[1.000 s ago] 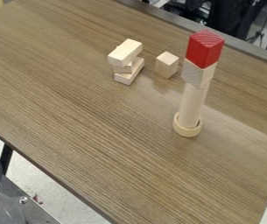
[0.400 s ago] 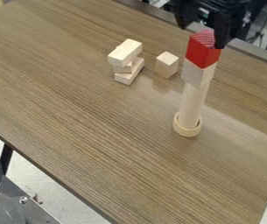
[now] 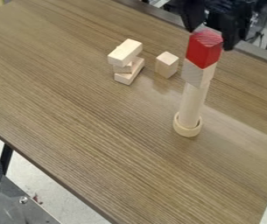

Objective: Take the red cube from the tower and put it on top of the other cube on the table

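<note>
The jaws of the gripper (image 3: 210, 39) stand spread, one finger to each side of the tower's top, and nothing is pinched between them. They hang at the tower's far side as the camera looks, pointing down, and the tower's top piece, the red cube (image 3: 204, 50), overlaps the space between them. So the red cube seems to lie on the camera's side of the jaws and a little below; whether either finger touches it, I cannot tell. The likely step in hand is lining up for the grasp, which calls for bringing the fingers toward the camera and down until they flank the cube's sides.

The tower's long axis runs roughly upright: beneath the red cube come a pale block (image 3: 198, 73), a slim cylinder (image 3: 192, 104) and a ring (image 3: 187, 128) at the foot. With so narrow a base, a sideways nudge could topple it, and fingers reaching too low might catch the pale block as well. A straight lift looks safest.

Left of the tower in the camera's view, and farther back than its foot, the plain cube (image 3: 166, 65) sits apart on the table (image 3: 77, 131), with wood showing between. Farther left of the tower is a small stack of blocks (image 3: 128, 61), which the lowering fingers should avoid. The table's far edge passes behind the tower.
</note>
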Controlling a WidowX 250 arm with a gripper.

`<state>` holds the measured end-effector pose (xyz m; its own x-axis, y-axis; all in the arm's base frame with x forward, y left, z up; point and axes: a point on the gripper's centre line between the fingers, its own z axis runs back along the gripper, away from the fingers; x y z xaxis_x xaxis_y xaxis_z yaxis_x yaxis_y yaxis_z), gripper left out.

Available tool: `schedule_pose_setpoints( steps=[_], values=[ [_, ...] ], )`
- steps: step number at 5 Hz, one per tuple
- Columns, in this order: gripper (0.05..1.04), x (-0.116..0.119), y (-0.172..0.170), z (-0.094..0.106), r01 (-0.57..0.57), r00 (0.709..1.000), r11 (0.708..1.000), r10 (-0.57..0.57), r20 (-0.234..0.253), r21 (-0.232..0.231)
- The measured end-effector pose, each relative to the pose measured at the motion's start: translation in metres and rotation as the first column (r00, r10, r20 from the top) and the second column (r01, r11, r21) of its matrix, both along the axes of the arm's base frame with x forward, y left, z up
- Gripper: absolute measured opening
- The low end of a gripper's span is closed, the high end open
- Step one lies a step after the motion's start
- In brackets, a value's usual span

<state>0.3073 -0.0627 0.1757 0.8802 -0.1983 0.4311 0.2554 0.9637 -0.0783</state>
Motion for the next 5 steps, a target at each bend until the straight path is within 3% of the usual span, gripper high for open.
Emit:
schedule_pose_setpoints(
  steps=[1,2,3,4,5],
  values=[
    [0.681,0.004,0.001,-0.016,-0.004,0.999,0.999,0.006,-0.041,0.04],
    [0.579,0.005,0.002,-0.02,-0.016,0.999,0.997,0.02,-0.045,0.074],
    [0.579,0.008,-0.002,-0.021,-0.005,0.999,0.995,0.009,-0.037,0.097],
    [0.579,0.008,-0.01,-0.011,-0.002,1.0,0.998,0.002,0.003,0.061],
    [0.579,0.018,-0.014,0.016,-0.002,0.992,1.0,-0.001,0.127,0.027]
  ],
)
